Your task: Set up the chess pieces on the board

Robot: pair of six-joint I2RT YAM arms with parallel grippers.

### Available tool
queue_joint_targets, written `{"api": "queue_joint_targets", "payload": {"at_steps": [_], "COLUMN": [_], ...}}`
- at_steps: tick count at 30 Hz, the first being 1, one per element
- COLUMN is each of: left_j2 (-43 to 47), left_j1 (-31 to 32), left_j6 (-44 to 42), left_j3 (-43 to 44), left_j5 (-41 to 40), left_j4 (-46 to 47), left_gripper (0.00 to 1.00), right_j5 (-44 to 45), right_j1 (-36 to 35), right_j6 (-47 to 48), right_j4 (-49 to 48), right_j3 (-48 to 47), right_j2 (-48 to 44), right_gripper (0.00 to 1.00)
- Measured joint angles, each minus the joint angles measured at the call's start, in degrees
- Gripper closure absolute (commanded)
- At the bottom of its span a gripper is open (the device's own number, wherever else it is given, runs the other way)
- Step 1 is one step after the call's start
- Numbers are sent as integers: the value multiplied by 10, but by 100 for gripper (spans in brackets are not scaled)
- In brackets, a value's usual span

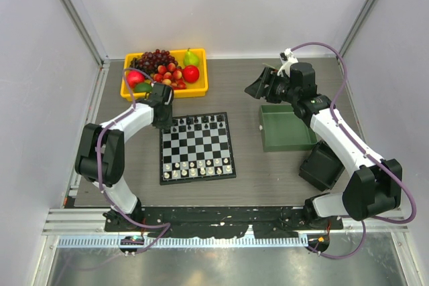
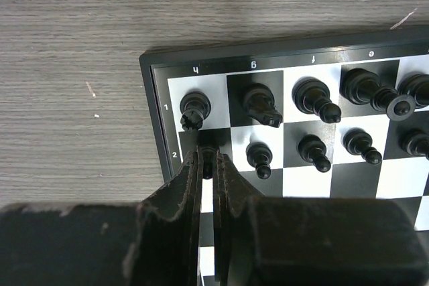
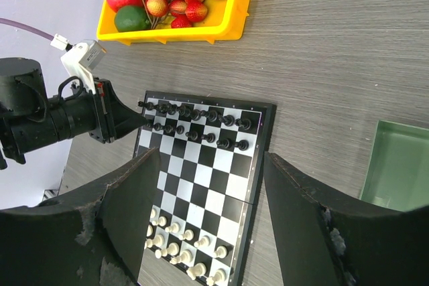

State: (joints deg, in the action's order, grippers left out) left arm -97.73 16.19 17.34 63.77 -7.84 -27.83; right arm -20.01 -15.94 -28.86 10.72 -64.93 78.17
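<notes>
Left gripper [image 2: 208, 155], scuffed matte fingers narrowed to a slit, pinches a black pawn [image 2: 208, 167] on the checkered board [image 2: 268, 48] beside glossy turned black pieces [image 2: 315, 95], cream pieces [image 1: 196, 167] opposite; right gripper [image 3: 213, 162] gapes wide, empty, above the grained grey table [image 1: 268, 172].

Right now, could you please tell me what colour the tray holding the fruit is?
Yellow. The fruit tray shows best in the top external view.
</notes>
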Motion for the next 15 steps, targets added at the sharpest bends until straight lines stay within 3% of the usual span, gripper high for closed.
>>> {"api": "queue_joint_targets", "payload": {"at_steps": [15], "left_j2": [0], "left_j1": [-1], "left_j6": [2], "left_j3": [-1], "left_j5": [4], "left_j4": [0], "left_gripper": [75], "right_j5": [-3], "right_j1": [1], "right_j6": [0], "right_j4": [0], "right_j3": [0], "right_j2": [0], "right_gripper": [31]}}
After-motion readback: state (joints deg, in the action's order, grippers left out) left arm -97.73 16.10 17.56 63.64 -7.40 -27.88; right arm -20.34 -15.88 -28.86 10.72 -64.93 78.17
